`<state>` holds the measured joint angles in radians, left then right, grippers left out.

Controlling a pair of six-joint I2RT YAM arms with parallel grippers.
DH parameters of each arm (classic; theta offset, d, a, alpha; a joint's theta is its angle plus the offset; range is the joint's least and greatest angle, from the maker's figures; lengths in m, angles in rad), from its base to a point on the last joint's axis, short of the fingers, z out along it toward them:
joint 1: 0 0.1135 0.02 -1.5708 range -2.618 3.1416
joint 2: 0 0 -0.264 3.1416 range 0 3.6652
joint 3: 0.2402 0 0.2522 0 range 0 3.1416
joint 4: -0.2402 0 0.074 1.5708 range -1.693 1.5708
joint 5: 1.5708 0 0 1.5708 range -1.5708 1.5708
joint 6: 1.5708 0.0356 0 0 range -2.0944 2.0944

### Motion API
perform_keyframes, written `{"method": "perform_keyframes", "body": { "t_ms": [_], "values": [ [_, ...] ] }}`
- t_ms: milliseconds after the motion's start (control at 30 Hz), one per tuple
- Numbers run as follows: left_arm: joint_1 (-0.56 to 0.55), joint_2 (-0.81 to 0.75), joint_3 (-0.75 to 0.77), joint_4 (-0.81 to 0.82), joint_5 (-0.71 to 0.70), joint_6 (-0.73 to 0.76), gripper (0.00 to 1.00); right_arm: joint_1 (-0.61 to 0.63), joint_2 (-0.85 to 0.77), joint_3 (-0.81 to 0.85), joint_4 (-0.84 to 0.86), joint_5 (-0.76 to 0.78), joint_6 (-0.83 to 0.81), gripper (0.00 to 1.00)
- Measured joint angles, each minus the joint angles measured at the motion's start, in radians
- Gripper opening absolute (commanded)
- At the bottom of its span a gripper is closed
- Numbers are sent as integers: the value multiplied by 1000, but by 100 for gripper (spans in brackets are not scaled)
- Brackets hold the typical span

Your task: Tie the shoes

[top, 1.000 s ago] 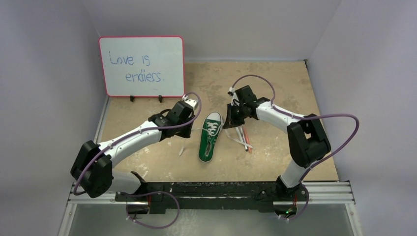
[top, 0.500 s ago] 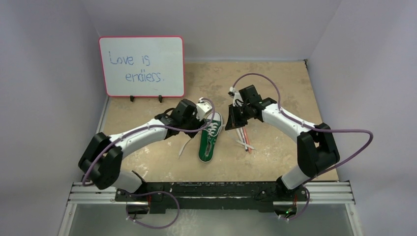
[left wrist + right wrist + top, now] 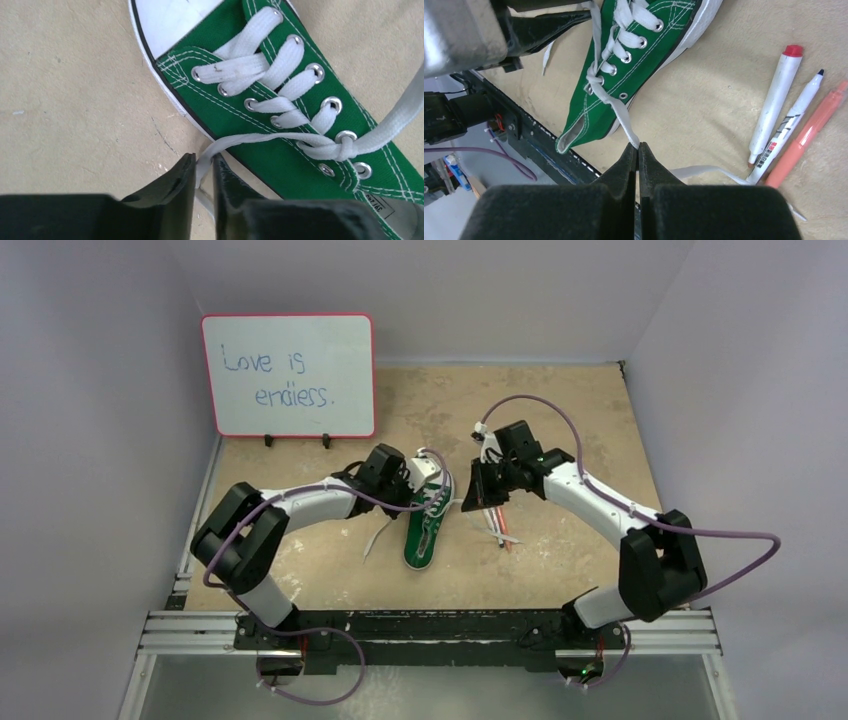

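Observation:
A small green canvas sneaker (image 3: 428, 525) with white laces and a white toe cap lies in the middle of the table, toe toward the back. It also shows in the left wrist view (image 3: 280, 95) and the right wrist view (image 3: 624, 65). The two laces cross in a first knot (image 3: 340, 147) near the top eyelets. My left gripper (image 3: 204, 161) is closing on the left lace (image 3: 250, 140) just beside the shoe's left side. My right gripper (image 3: 638, 148) is shut on the right lace (image 3: 616, 107) to the right of the shoe.
A white marker (image 3: 774, 100), a second pen (image 3: 791, 122) and an orange pen (image 3: 809, 132) lie right of the shoe, under my right arm. A whiteboard (image 3: 288, 374) stands at the back left. The black rail (image 3: 430, 628) runs along the near edge.
My left gripper has moved right to the shoe's left side, closing on its lace. My right gripper has shifted a little up and right, holding its lace.

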<state>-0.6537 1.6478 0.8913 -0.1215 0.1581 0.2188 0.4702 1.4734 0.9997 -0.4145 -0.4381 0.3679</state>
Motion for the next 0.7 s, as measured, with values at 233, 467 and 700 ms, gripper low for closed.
{"method": "perform_keyframes", "body": {
  "t_ms": [233,467,700],
  "values": [
    [0,-89,-106,88,-6,-81,0,-2,-92,-13,-13,-24,78,0],
    [-2,-328,-227,244,-47,-201,0,-42,-76,35,-98,-199,203,0],
    [-10,-344,-288,352,-75,-296,0,-61,-60,80,-44,-351,447,0]
  ]
}}
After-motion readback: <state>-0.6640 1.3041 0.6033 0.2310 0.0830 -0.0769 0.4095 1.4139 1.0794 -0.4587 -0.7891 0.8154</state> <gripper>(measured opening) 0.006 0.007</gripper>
